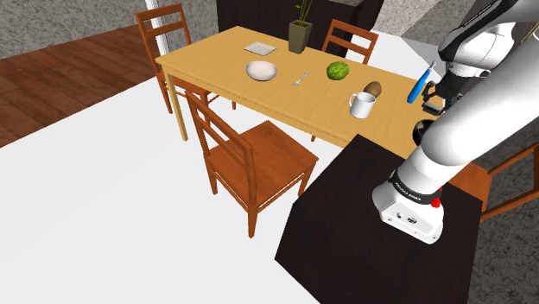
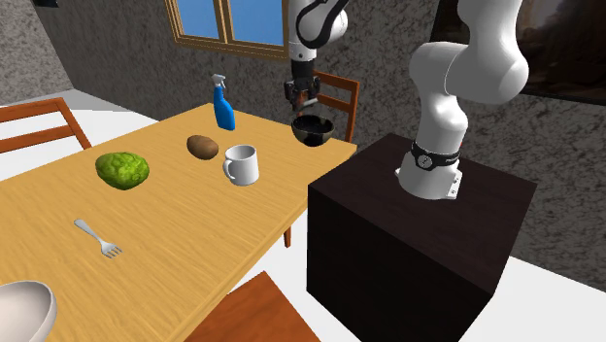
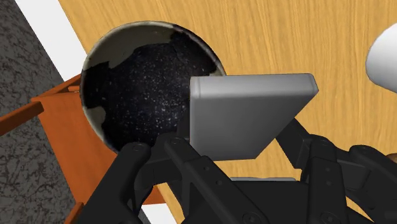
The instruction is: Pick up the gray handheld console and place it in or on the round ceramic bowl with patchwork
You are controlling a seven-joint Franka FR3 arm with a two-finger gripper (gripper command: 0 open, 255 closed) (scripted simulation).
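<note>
My gripper (image 3: 236,156) is shut on a flat gray handheld console (image 3: 248,114), which sticks out past the black fingers (image 3: 137,172). Just beyond it sits the round bowl (image 3: 137,89), dark and speckled inside, with a patchy white and dark rim. In the wrist view the console overlaps the bowl's rim on one side. In the second exterior view the gripper (image 2: 304,98) hangs straight down a little above the bowl (image 2: 313,129), which stands at the table's far corner. The arm partly hides the bowl in the shoulder view.
On the table (image 2: 194,223) near the bowl stand a blue spray bottle (image 2: 223,105), a white mug (image 2: 241,163) and a brown round item (image 2: 202,147). Further off lie a green lump (image 2: 122,169) and a fork (image 2: 98,237). A chair (image 2: 340,97) stands behind the bowl.
</note>
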